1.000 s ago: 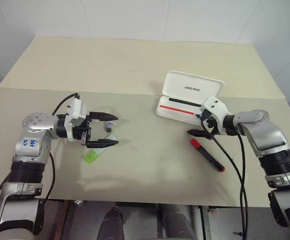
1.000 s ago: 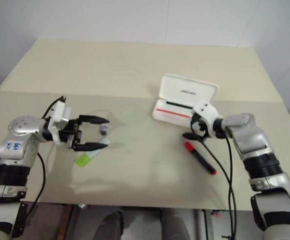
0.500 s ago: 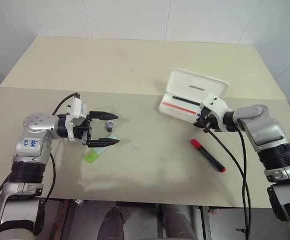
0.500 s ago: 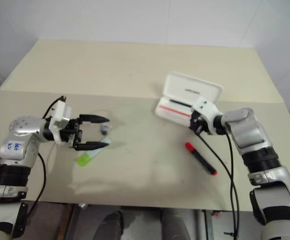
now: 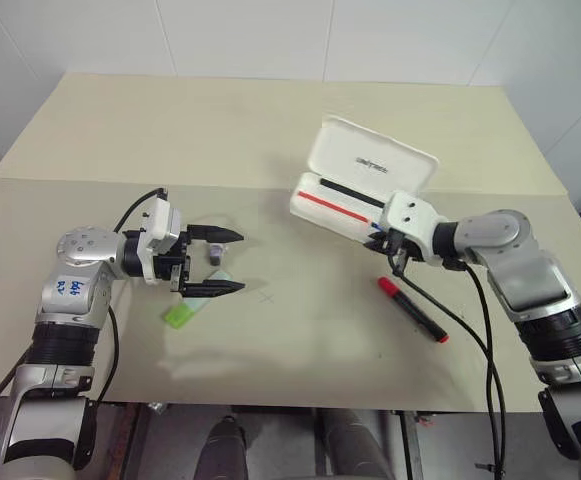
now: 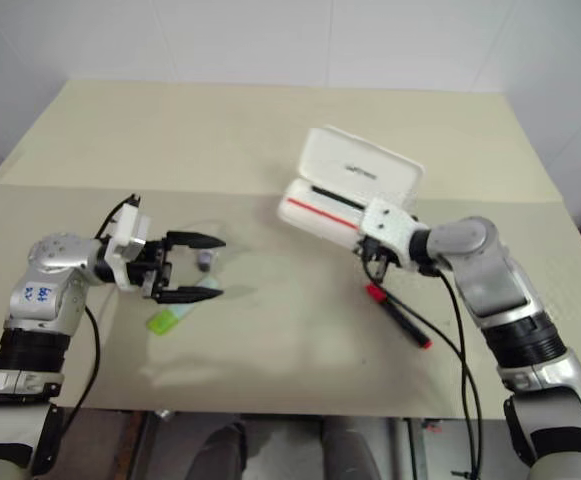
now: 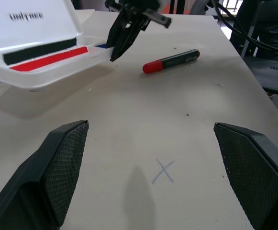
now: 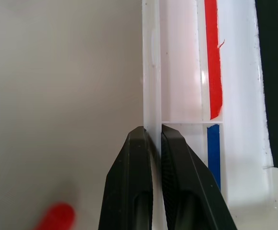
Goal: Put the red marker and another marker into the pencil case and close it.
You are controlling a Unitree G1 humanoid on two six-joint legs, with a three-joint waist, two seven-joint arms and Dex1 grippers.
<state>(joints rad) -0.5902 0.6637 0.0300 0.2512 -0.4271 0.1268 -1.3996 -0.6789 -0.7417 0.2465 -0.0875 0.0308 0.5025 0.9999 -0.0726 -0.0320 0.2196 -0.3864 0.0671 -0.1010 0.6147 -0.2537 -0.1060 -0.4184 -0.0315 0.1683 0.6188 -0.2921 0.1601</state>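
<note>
Right gripper (image 8: 151,136) clamped on the front wall of the pencil case (image 5: 362,190) — black fingers (image 8: 131,182) pinching the thin white plastic rim, one inside, one outside. Case open, hinged lid raised, base tilted with its near-right end lifted off the table (image 5: 270,120); hard glossy white plastic, rounded corners, black lettering on the inside of the lid. Inside the base: a thin red stripe running into a short blue one, and a long black strip beside it.

Red marker (image 5: 412,310) lying flat on the table just beside the right gripper, on the near side of the case, not touching it. Slim black barrel, red cap pointing toward the case, small red tail end.

Left gripper (image 5: 220,262) spread wide, holding nothing, pointing across the table toward the case; fingers (image 7: 62,167) black with a fine cross-hatched pad texture. Green highlighter (image 5: 186,308) flat on the table under and just beside the lower finger — short, flat green body, pale translucent cap. Small grey cap-like piece (image 5: 216,256) between the two fingers, contact not determinable.

Table top matte beige, smooth, with a seam running across it and a faint pencilled cross (image 7: 163,171) between the highlighter and the red marker. Highlighter and case well apart.
</note>
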